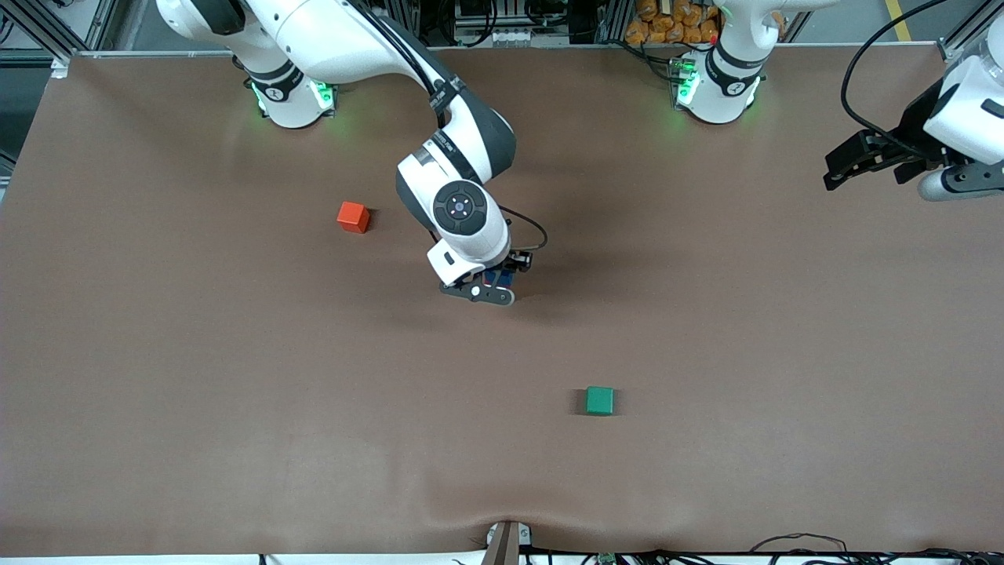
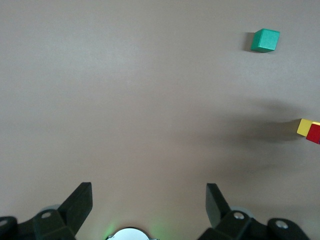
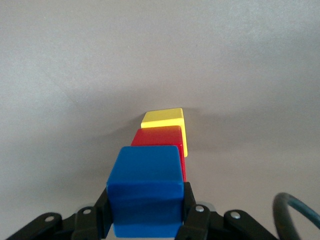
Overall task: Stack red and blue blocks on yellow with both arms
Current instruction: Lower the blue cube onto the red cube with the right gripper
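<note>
In the right wrist view my right gripper (image 3: 145, 205) is shut on the blue block (image 3: 145, 185). The blue block is directly over the red block (image 3: 157, 136), which rests on the yellow block (image 3: 162, 117) on the table. I cannot tell whether blue touches red. In the front view the right gripper (image 1: 496, 281) is low over mid-table, and its hand hides the stack except a sliver of blue (image 1: 502, 277). My left gripper (image 1: 841, 169) waits open in the air over the left arm's end of the table. Its view shows nothing at the left gripper (image 2: 148, 192), and the yellow block (image 2: 304, 126) and red block (image 2: 315, 133) at the frame's edge.
An orange-red cube (image 1: 354, 217) lies on the brown table (image 1: 235, 392), toward the right arm's end from the stack. A green cube (image 1: 600, 400) lies nearer to the front camera than the stack, and the left wrist view shows the green cube (image 2: 265, 40) too.
</note>
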